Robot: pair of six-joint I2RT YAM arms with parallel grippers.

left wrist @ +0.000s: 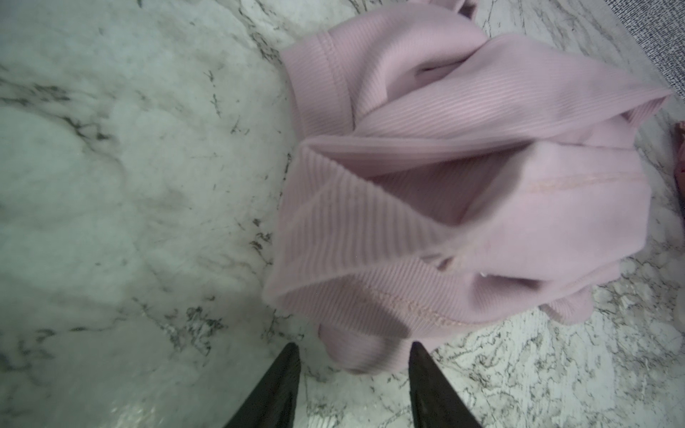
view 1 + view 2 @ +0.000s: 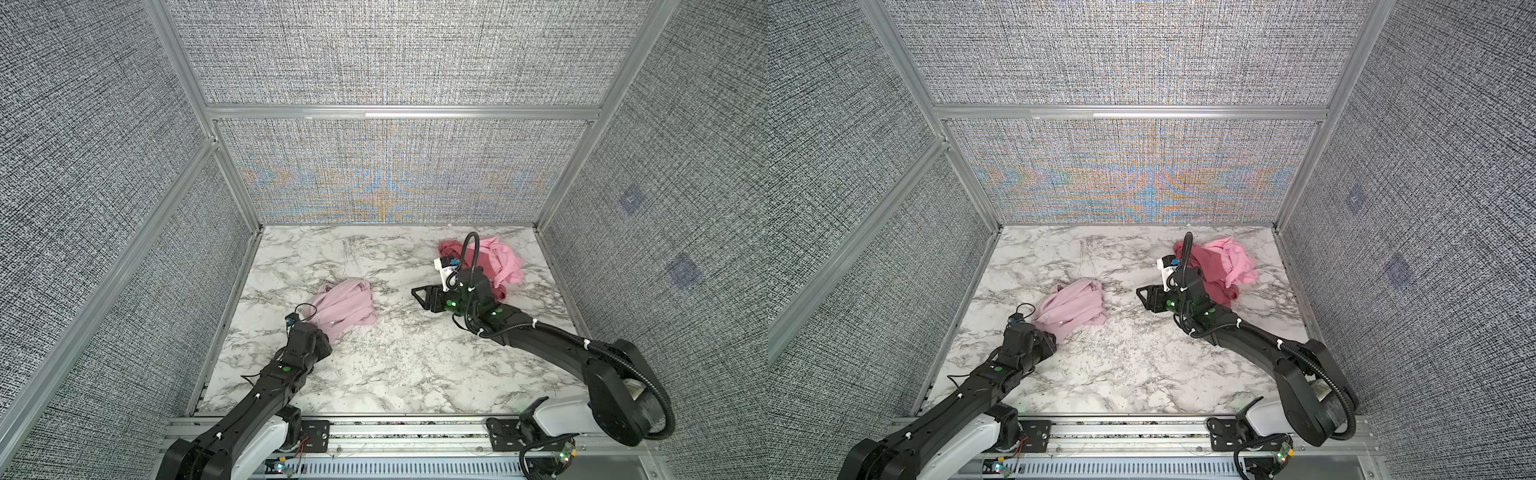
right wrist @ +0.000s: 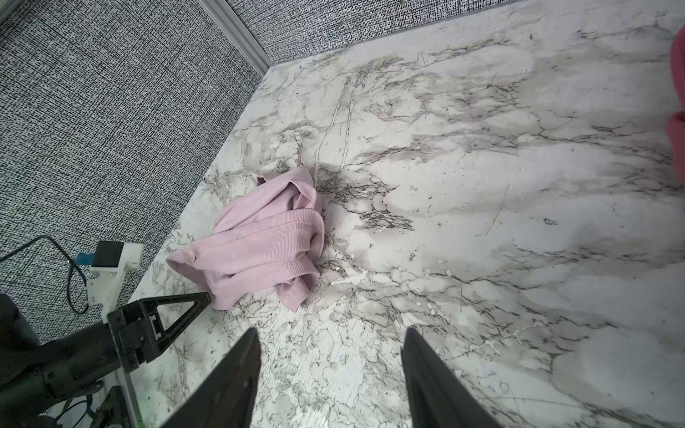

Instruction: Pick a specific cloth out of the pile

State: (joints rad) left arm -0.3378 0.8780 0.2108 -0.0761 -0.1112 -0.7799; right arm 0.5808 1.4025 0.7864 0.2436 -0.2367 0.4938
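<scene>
The cloth (image 2: 345, 307) (image 2: 1073, 307), pale mauve-pink and ribbed, lies crumpled by itself left of the table's middle, apart from the pile. My left gripper (image 2: 326, 344) (image 1: 354, 344) is at the cloth's near end, open. A rounded fold of the cloth (image 1: 463, 185) reaches just between the fingertips, which are not closed on it. The pile (image 2: 500, 259) (image 2: 1221, 266) of bright pink and dark rose-red cloths sits at the back right. Just left of the pile, my right gripper (image 2: 417, 296) (image 3: 332, 329) points left over bare marble, open and empty. The right wrist view also shows the cloth (image 3: 267, 244).
The marble table (image 2: 415, 365) is walled by grey woven panels (image 2: 124, 291) on three sides, with aluminium posts in the corners. A metal rail (image 2: 407, 432) with the arm bases runs along the front edge. The right arm's cable (image 2: 471, 253) arches over the pile's left part.
</scene>
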